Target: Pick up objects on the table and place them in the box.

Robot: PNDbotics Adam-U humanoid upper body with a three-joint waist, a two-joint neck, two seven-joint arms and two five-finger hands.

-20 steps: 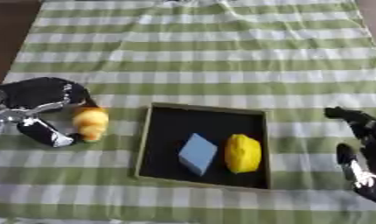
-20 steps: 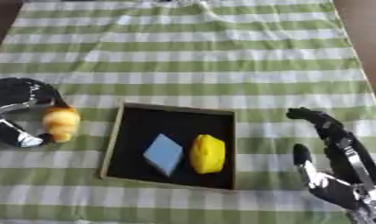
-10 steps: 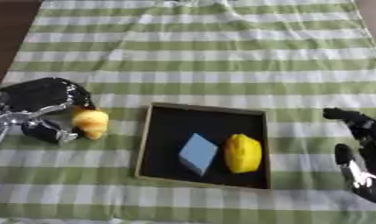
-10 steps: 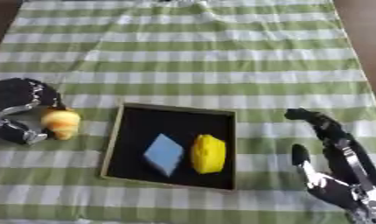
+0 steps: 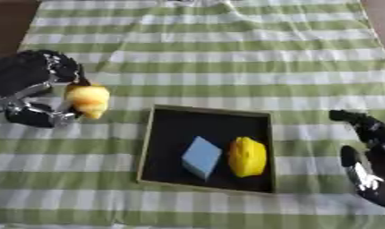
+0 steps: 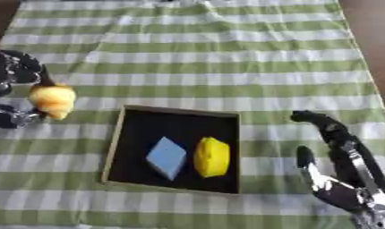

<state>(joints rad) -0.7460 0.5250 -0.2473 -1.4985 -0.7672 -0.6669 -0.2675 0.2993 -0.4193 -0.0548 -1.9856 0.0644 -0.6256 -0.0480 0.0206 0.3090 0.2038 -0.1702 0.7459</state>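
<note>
Over the striped cloth [image 5: 227, 58], left hand [image 5: 35, 91] pinches a blurred yellow object [image 5: 87, 99].

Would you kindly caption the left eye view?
Left robot hand holding a yellow toy beside the box.

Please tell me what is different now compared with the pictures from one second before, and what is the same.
The left hand, shut on the yellow-orange object, has carried it up the view and slightly away from the box. It is not yet over the box. The blue block and yellow object inside the box stayed put, and the right hand stayed open at the lower right.
</note>
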